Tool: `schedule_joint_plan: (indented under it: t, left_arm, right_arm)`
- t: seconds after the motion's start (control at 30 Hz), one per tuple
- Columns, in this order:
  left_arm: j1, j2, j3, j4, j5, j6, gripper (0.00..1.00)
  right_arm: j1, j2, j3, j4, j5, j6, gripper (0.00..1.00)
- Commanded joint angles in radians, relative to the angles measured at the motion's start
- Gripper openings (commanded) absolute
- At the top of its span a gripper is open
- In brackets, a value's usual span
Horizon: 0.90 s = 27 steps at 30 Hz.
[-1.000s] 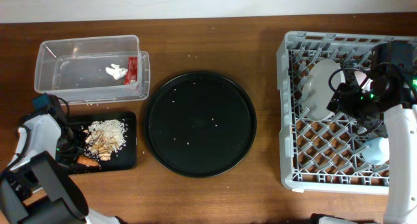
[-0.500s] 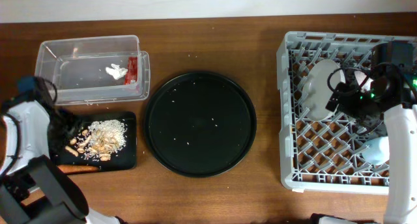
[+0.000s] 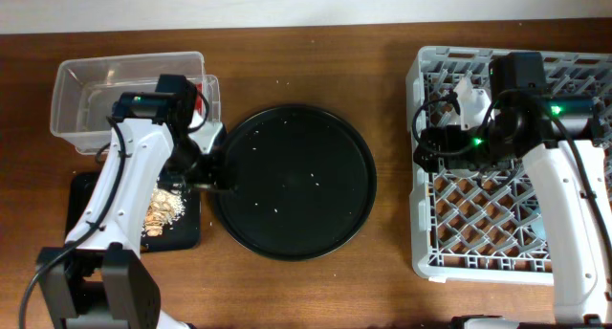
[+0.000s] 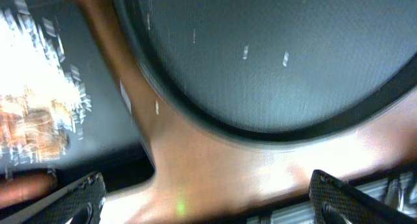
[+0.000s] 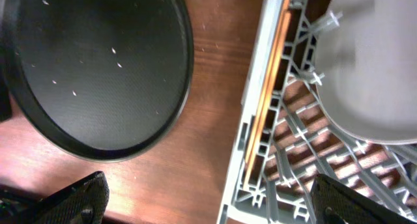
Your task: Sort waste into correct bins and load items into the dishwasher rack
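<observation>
In 1 second both arms swung inward: the left gripper (image 3: 206, 171) hangs at the left rim of the round black tray (image 3: 293, 181), the right gripper (image 3: 432, 147) over the left edge of the dishwasher rack (image 3: 478, 224). Sorting looks nearly done. Both pincers gape wide, empty. The peanut shells (image 3: 161, 212) lie in the black rectangular tray (image 3: 186, 235); the grey plate (image 5: 371, 74) stands racked.

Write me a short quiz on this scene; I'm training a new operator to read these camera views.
1. Short answer: which grey round dish sits in the dishwasher rack?
2. True or false: the round black tray sits inside the dishwasher rack.
3. The peanut shells lie in: A) the round black tray, B) the small black tray, C) the dishwasher rack.
Key: 1 the plate; 2 false; 3 B.
</observation>
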Motion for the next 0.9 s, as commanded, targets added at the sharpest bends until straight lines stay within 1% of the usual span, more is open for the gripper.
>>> schedule_joint_plan:
  t: [0.0,0.13,0.23,0.3,0.4,0.53,0.67,0.87]
  left_arm:
    - [0.012,-0.029,0.008,-0.073,-0.042,0.031,0.99]
    - [0.012,-0.139,-0.012,-0.024,-0.042,0.027,0.99]
    - [0.012,-0.309,-0.091,0.090,-0.042,0.015,0.99]
    - [0.012,-0.429,-0.164,0.169,-0.042,0.012,0.99]
    - [0.012,-0.713,-0.338,0.317,-0.042,-0.011,0.99]
    - [0.012,-1.014,-0.513,0.426,-0.042,-0.011,0.99]
    - [0.012,-1.159,-0.541,0.439,-0.042,-0.011,0.99]
    - [0.012,-1.182,-0.541,0.436,-0.042,-0.011,0.99]
  right_arm:
    - [0.001,-0.020,-0.008,-0.015,0.034,0.013,0.98]
    - [0.001,-0.125,-0.031,0.019,0.092,0.073,0.98]
    - [0.001,-0.275,-0.133,0.121,0.112,0.073,0.98]
    - [0.001,-0.405,-0.250,0.199,0.112,0.072,0.98]
    - [0.001,-0.612,-0.453,0.324,0.144,0.072,0.98]
    - [0.003,-0.811,-0.608,0.345,0.156,0.072,0.98]
    - [0.004,-0.850,-0.633,0.329,0.157,0.072,0.98]
    - [0.004,-0.831,-0.633,0.327,0.157,0.072,0.98]
